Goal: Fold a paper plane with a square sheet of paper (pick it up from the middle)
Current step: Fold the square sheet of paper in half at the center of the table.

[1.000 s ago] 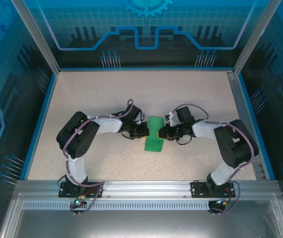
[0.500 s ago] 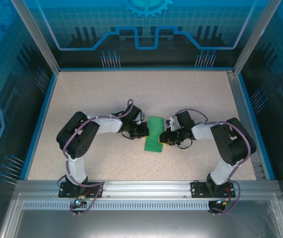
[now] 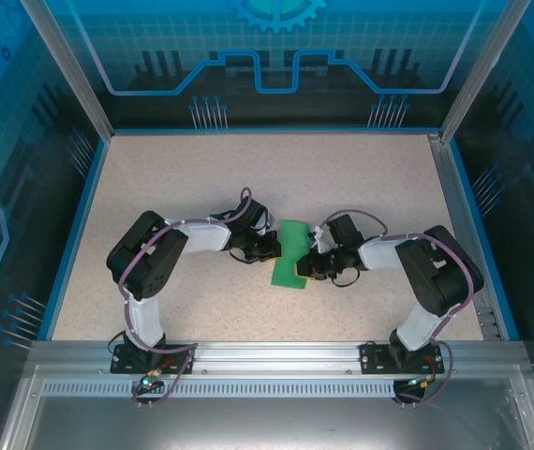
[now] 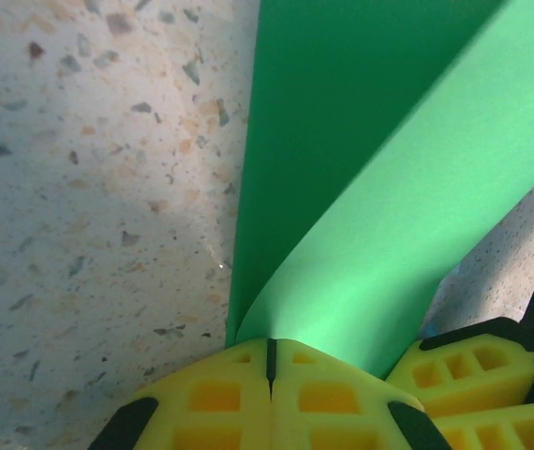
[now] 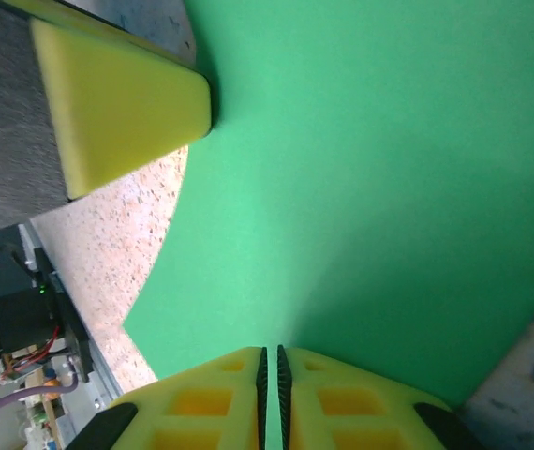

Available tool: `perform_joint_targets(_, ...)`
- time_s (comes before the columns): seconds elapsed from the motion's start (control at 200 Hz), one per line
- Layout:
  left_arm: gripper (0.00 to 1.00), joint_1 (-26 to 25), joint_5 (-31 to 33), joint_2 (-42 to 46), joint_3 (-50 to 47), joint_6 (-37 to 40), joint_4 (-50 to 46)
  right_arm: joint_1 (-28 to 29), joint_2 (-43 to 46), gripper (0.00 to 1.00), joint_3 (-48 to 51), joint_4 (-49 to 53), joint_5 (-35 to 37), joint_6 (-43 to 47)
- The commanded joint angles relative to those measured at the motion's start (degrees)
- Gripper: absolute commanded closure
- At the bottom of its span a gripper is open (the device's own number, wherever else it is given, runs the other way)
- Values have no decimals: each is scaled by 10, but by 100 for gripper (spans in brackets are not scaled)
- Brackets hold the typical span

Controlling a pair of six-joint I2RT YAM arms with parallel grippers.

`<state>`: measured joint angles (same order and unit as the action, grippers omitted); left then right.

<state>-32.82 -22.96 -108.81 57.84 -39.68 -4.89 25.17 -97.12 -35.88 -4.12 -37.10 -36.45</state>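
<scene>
While my left pincer (image 3: 269, 247) is clamped on the 9 o'clock edge of the square sheet of paper (image 3: 291, 253) and my right pincer (image 3: 310, 265) part open at its 4 o'clock edge, the sheet sits mid-surface (image 3: 173, 187), bowed, not flat. Judgement: first lengthwise fold under way, no crease set; nose and wings remain. No writing, brand or label legible.

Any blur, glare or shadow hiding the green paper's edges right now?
Left wrist: speckled table sharp, soft shadow beside the thin bright green paper sheet. Right wrist: upper-left yellow gripper finger blurred, paper partly in shadow. Top external: even light, table glare-free.
</scene>
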Motion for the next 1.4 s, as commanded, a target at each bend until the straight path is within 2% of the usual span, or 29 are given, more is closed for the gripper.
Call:
perform_joint_targets(0.0, 100, -5, 24, -25, -4, 18, -62, 9, -35, 85, 28, -7, 20, -6)
perform_joint_targets(0.085, 100, -6, 25, -25, -5, 18, -62, 10, -34, 85, 27, -5, 18, -7)
perform_joint_targets(0.4, 100, -6, 24, -26, -2, 18, -63, 28, 61, 84, 17, 22, 8, -15)
perform_joint_targets(0.785, 100, -5, 23, -27, 0, 18, -64, 51, 3, 85, 56, -16, 28, -29)
perform_joint_targets(1.075, 100, -6, 24, -29, 1, 20, -65, 51, 78, 84, 58, 0, 22, -32)
perform_joint_targets(1.391, 100, -6, 23, -30, 3, 22, -67, 51, 40, 84, 82, 15, 51, -16)
